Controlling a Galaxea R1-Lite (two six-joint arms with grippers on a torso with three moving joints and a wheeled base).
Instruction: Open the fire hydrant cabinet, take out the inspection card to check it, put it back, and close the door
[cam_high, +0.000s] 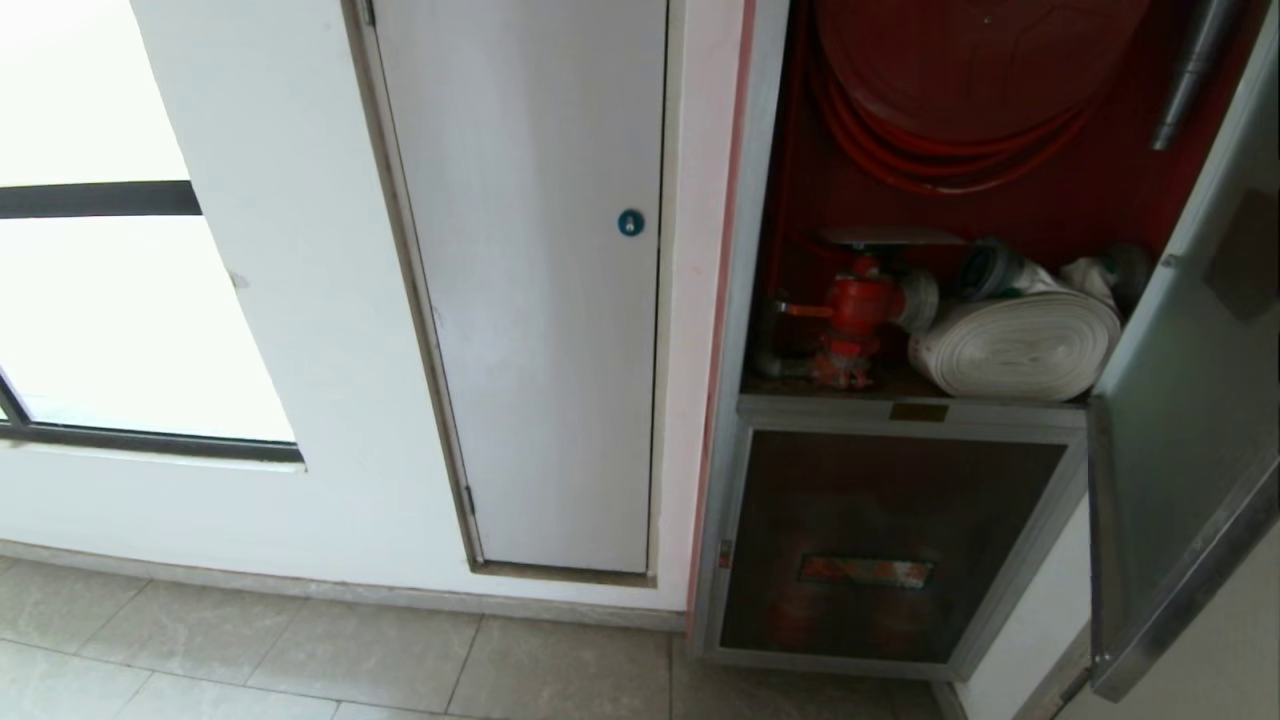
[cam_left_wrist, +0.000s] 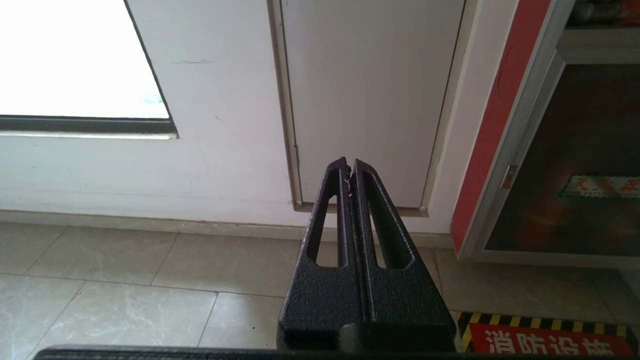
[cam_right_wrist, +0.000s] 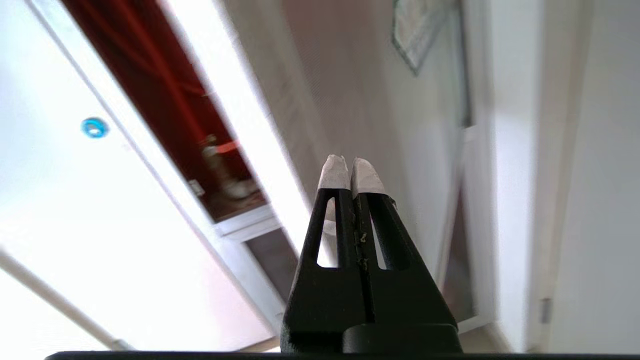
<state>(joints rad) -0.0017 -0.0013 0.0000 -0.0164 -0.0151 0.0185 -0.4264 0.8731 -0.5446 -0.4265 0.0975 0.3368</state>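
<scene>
While both grippers sit closed, door (cam_high: 1180, 450) swung open, frosted, apparently grey, silver-framed

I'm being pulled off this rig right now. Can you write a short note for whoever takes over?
Left hand: shut, empty, parked low over the floor.
Right hand: shut, empty, raised beside the open door.
Fire hydrant cabinet: open, with red valve and rolled white hose inside.
A thin flat sheet above the valve may be the inspection card.
Whether it has been checked cannot be told.
Still to do: close the door.
</scene>
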